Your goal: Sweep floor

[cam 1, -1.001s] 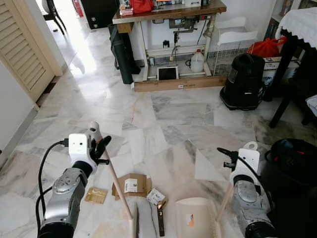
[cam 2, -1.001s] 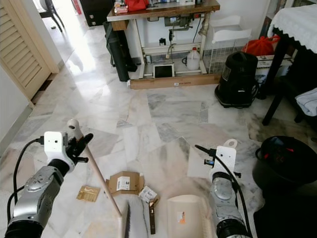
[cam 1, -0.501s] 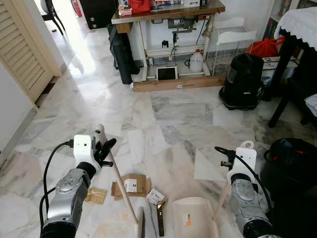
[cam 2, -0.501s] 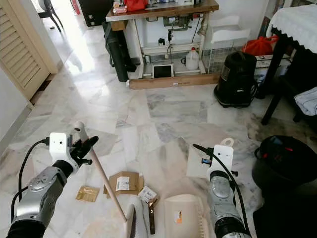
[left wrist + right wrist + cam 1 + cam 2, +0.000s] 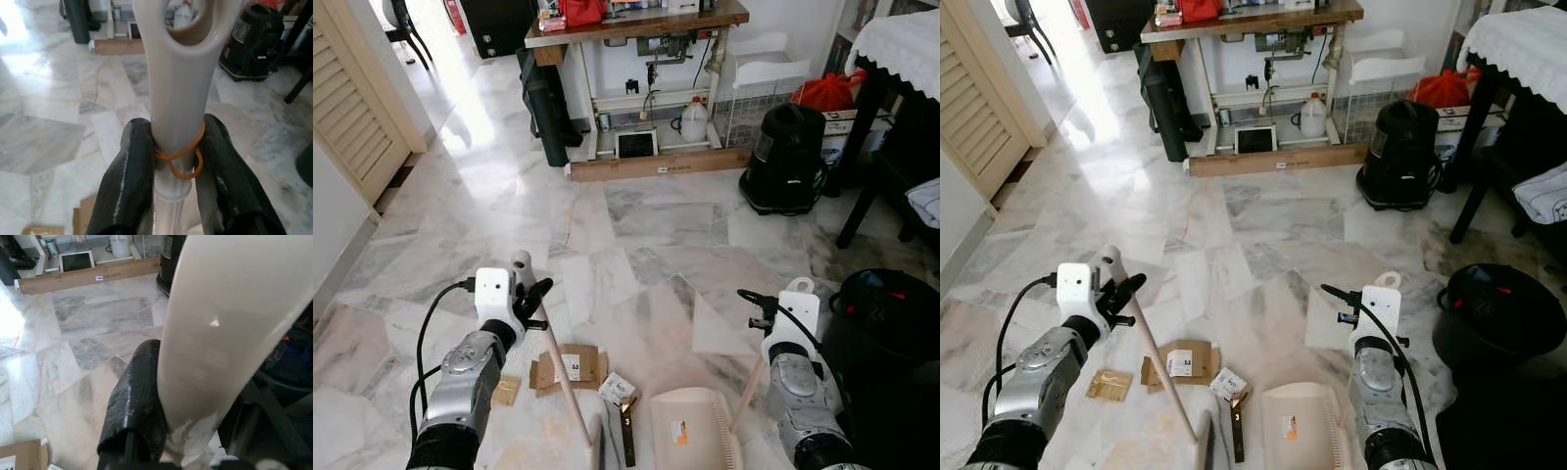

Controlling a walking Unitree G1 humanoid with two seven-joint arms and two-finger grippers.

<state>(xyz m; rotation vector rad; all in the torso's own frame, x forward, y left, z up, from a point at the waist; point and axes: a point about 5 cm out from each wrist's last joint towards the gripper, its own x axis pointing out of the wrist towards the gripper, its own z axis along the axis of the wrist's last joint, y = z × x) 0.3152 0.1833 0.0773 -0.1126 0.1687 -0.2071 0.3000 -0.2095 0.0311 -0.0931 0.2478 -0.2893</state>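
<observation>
The floor (image 5: 646, 225) is white marble veined with grey, and on it lie brown cardboard scraps (image 5: 570, 366) bearing white labels beside a cream dustpan (image 5: 690, 437). The broom handle (image 5: 177, 98) is cream-white with an orange rubber band (image 5: 180, 157) around it, held between glossy black fingers (image 5: 128, 181). Farther off stand a black vacuum cleaner (image 5: 790, 160), a red bag (image 5: 825, 93), a white jug (image 5: 694, 121), a long brown cardboard box (image 5: 656, 164) and a beige louvred door (image 5: 352, 117).
</observation>
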